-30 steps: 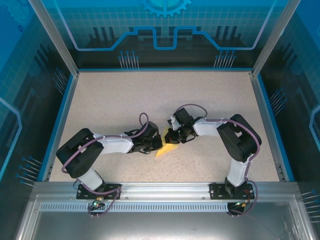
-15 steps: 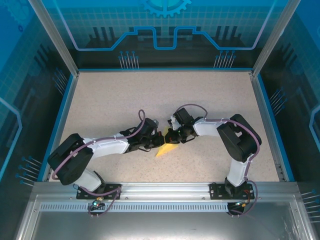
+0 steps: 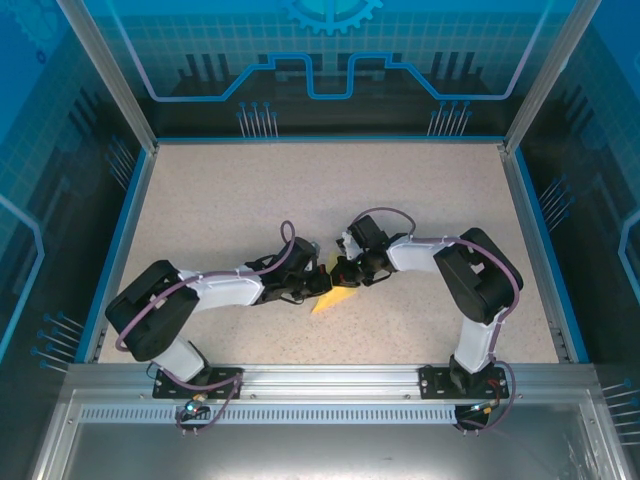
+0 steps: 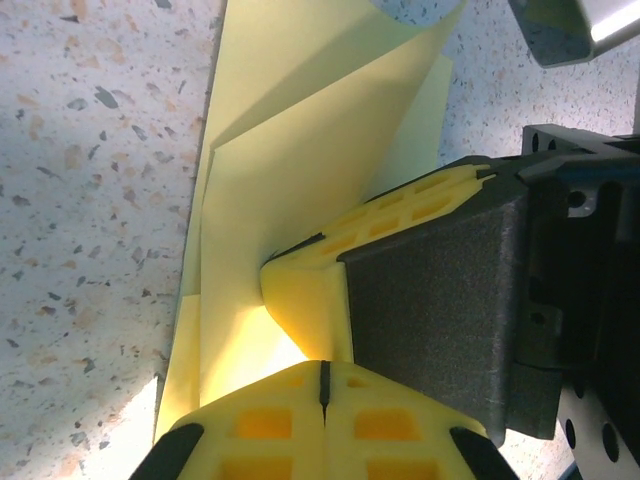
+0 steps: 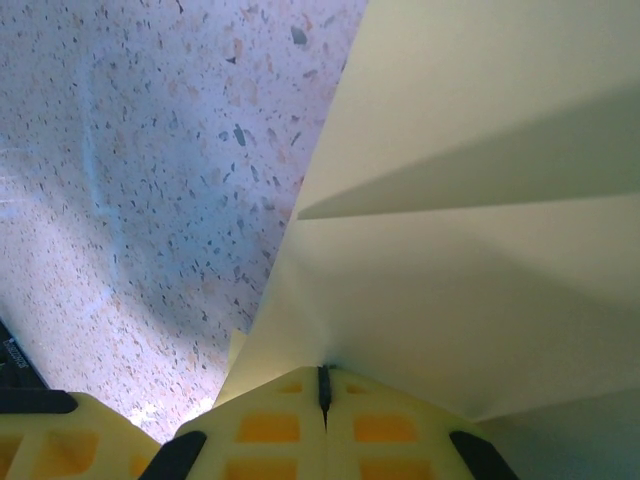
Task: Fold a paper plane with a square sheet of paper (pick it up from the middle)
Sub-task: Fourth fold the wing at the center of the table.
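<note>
**A:** Top view first — where does the square sheet of paper (image 3: 328, 301) lie?

**B:** Just below the centre of the frame, on the speckled table (image 3: 250, 200). It is already partly folded. A pale-yellow pointed corner sticks out toward the lower left from under the two wrists.

**A:** The left gripper (image 3: 319, 284)?

**B:** It reaches in from the left, with its tip at the sheet's left edge. In the left wrist view its yellow fingers (image 4: 260, 430) sit at the bottom edge, pressed together with only a thin dark seam between them. Paper lies right at the tips. Whether any is caught in the seam cannot be told.

**A:** The right gripper (image 3: 343, 274)?

**B:** It reaches in from the right, nose to nose with the left one. In the right wrist view its fingers (image 5: 390, 425) are also pressed together. The sheet's folds converge on the seam — it pinches the paper there.

**A:** And the sheet close up?

**B:** In the left wrist view, several layers stand up off the table and fan open toward the top of the frame. The right gripper's yellow pad rests against them at centre. In the right wrist view, the sheet spreads across the right side with one sharp crease, and bare table lies at left.
</note>
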`<control>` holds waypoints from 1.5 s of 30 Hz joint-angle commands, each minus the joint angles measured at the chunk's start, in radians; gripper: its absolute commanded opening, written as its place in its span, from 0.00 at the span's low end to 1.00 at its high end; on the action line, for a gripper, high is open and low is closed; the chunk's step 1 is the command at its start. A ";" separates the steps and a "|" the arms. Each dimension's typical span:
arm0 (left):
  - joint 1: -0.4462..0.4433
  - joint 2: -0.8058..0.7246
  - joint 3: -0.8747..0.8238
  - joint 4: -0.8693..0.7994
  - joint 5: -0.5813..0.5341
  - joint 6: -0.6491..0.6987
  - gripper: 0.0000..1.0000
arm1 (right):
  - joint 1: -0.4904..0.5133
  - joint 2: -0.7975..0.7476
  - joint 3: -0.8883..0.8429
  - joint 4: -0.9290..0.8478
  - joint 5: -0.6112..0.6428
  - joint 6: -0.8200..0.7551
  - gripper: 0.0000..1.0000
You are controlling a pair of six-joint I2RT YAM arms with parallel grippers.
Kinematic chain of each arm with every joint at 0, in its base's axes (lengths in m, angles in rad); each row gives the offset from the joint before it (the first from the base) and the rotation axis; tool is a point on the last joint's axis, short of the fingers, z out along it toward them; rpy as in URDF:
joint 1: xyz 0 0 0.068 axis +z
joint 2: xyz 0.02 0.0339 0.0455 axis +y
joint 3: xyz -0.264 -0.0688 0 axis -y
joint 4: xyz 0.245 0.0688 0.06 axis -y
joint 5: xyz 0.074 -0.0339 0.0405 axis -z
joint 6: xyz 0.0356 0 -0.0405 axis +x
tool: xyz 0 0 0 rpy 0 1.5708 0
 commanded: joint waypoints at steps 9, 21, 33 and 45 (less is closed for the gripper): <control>-0.002 0.011 -0.063 -0.027 -0.040 -0.033 0.00 | -0.013 0.025 0.002 -0.012 -0.015 -0.011 0.03; 0.000 -0.048 -0.065 0.030 -0.016 -0.028 0.00 | -0.011 0.022 -0.009 -0.020 -0.006 -0.012 0.03; -0.001 0.045 -0.017 0.029 -0.021 -0.016 0.00 | -0.010 0.018 -0.008 -0.002 -0.036 -0.012 0.03; -0.002 0.046 -0.052 -0.062 -0.052 -0.032 0.00 | -0.024 -0.061 -0.031 0.092 -0.076 -0.056 0.03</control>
